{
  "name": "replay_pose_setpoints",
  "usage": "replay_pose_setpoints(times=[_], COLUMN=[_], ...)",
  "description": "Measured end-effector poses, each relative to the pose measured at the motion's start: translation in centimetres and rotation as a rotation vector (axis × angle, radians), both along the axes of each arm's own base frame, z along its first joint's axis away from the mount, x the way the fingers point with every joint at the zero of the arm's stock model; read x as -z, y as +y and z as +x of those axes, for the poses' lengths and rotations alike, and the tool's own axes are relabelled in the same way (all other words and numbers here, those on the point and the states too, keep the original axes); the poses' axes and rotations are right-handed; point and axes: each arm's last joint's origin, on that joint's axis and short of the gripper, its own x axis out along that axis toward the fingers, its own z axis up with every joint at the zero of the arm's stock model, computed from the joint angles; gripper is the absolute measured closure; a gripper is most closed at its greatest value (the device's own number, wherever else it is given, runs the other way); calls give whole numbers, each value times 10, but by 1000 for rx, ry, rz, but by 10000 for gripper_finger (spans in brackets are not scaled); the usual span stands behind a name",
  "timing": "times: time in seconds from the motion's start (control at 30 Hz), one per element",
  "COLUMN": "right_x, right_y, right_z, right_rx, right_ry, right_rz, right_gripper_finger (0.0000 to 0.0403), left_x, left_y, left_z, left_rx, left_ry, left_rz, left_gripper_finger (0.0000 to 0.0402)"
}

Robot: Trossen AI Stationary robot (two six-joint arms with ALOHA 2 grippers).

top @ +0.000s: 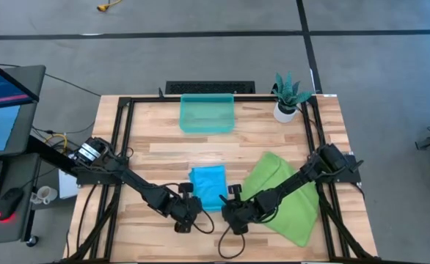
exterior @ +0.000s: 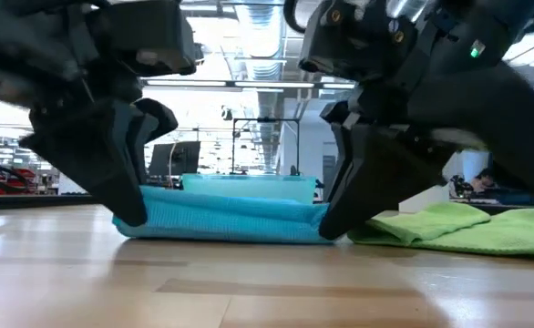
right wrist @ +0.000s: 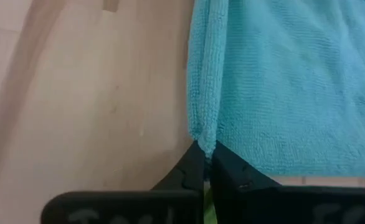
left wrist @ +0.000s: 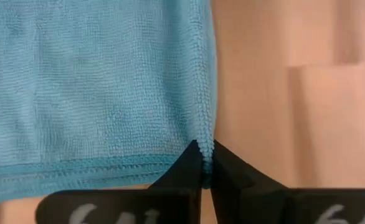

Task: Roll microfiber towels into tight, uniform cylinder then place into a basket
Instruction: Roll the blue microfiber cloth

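Both grippers pinch the near corners of the blue towel [top: 208, 186], folded flat, not yet rolled.

The left gripper [left wrist: 204, 163] and right gripper [right wrist: 205, 160] are clamped on its looped pile hem at mid-table; the green towel [top: 287, 196] lies rumpled beside it, the translucent basket [top: 207, 114] empty at the far edge.

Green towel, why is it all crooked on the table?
The green towel lies askew and rumpled under the right arm, all of it within the table's edge. The left tool and right tool pinch the blue towel's corners.
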Motion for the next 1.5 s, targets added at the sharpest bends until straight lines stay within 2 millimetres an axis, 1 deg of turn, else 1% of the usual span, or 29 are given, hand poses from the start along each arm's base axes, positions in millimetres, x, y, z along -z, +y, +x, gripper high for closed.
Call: replay_pose_setpoints(times=[0.07, 0.17, 0.27, 0.43, 0.53, 0.63, 0.73, 0.83, 0.93, 1.03, 1.13, 1.23, 1.33, 1.5], right_x=[-3, -8, -14, -25, -33, -38, -44, -49, -54, -63, -74, -83, -82, -66], right_y=[2, 3, 5, 7, 10, 9, 7, 5, 7, 15, 28, 39, 42, 25], right_z=[0, 2, 3, 7, 10, 13, 16, 18, 20, 21, 21, 19, 18, 21], right_rx=[9, 14, 7, 5, 3, 5, 22, 41, 39, 20, 1, -10, 2, 92], right_ry=[13, 24, 32, 44, 41, 39, 27, 21, 9, -8, -17, -34, -37, 5], right_rz=[-1, -5, -11, -20, -19, -21, -42, -73, -64, -38, 43, 102, 115, 132], right_gripper_finger=[373, 385, 394, 383, 379, 389, 396, 390, 382, 386, 396, 392, 386, 396], left_x=[-1, -1, -1, -7, -14, -21, -26, -32, -39, -46, -52, -54, -54, -49], left_y=[0, -2, -2, -5, -10, -13, -13, -15, -19, -27, -35, -43, -45, -38], left_z=[0, 0, -1, 2, 3, 3, 2, -1, -3, -5, -6, -9, -12, -11], left_rx=[-25, -58, -95, -110, -109, -123, -172, -212, -227, -216, -211, -214, -231, -281], left_ry=[14, 33, 40, 44, 43, 59, 81, 97, 108, 109, 112, 106, 86, 83], left_rz=[-50, -111, -139, -157, -151, -140, -119, -82, -56, -73, -116, -139, -118, -98], left_gripper_finger=[398, 394, 392, 396, 398, 398, 398, 399, 399, 399, 399, 399, 399, 399])
